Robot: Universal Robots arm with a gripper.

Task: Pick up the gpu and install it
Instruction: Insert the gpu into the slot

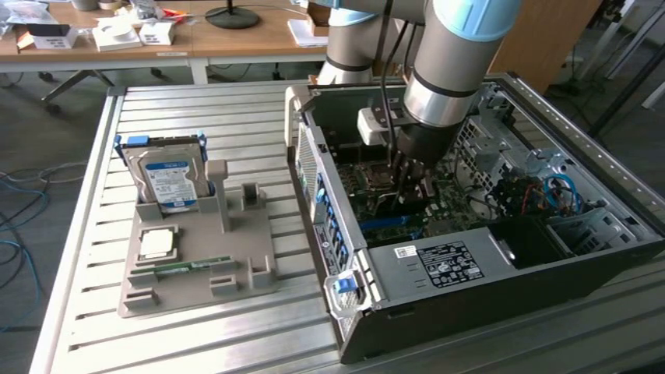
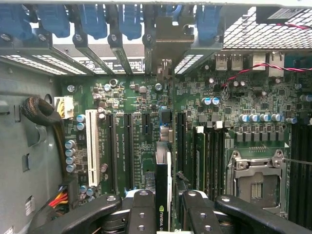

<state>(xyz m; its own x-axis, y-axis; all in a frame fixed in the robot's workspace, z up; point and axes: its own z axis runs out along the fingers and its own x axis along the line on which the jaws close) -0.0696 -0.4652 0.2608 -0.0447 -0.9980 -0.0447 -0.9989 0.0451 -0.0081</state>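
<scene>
Nearest the wrist camera, the gripper [image 2: 165, 212] is seen with its black fingers [image 2: 142, 214] drawn partly together on the gpu [image 2: 163, 187]. The thin card is pinched across its faces and viewed edge-on, with a small green logo showing between the pads. The card is thus placed directly under the hand, not off to any side.

Its long axis is directed away from the fingers toward the rear wall of the case, parallel to the black expansion slots [image 2: 126, 146] and the white slot [image 2: 91, 146] on the motherboard [image 2: 141, 97]. The card is set between those black slots and the memory slots [image 2: 209, 156] beside the processor socket [image 2: 256, 183]. Whether its lower edge is seated cannot be told, since the slot beneath is hidden by the card itself.

Farther off, the row of blue slot latches [image 2: 122, 19] at the rear wall is met by the card's line.

In the exterior view the gripper [image 1: 410, 175] is seen deep inside the open computer case [image 1: 499, 265] — well apart from the grey parts holder [image 1: 198, 273] and the hard drive [image 1: 167, 179] on the exterior view's left.
</scene>
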